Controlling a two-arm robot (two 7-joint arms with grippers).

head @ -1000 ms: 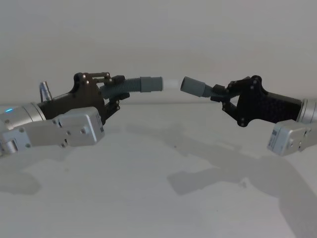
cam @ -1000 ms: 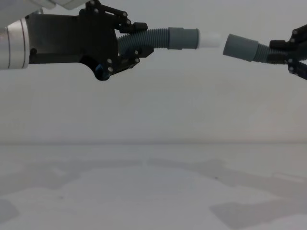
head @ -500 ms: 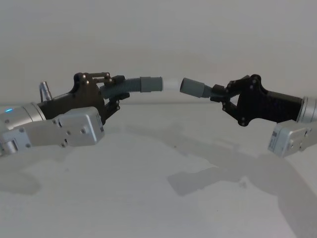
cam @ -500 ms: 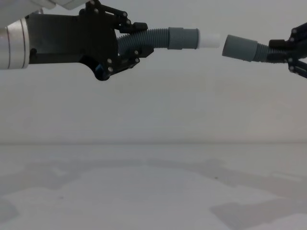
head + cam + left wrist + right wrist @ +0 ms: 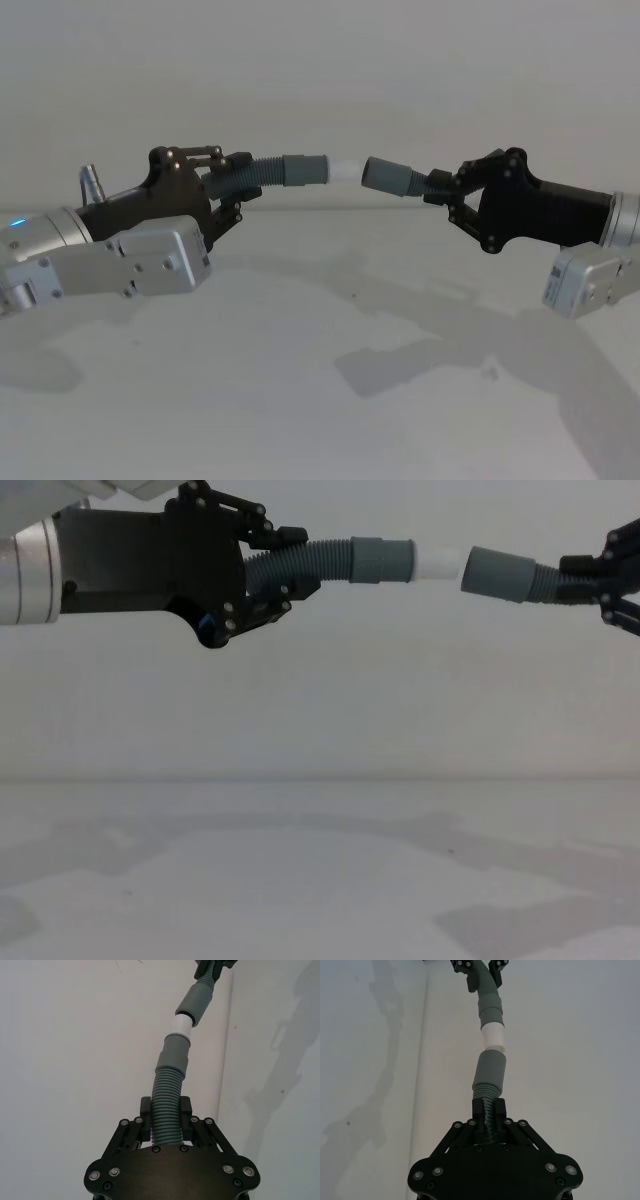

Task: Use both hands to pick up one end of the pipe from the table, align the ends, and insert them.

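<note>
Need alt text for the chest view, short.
Two black grippers hold a ribbed grey pipe's ends in mid-air, the white tip meeting the socket cuff. Left gripper grips the hose behind the grey collar; right gripper holds the other end.

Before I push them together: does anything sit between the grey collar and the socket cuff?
Only the collar's own white tip, reaching to the socket cuff's mouth. The chest view shows it from the side; both wrist views show the same.

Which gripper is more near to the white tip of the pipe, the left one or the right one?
The right gripper, though only slightly. It clamps the ribbed hose behind the socket cuff, whose mouth meets the white tip. The left gripper grips the hose behind the grey collar.
</note>
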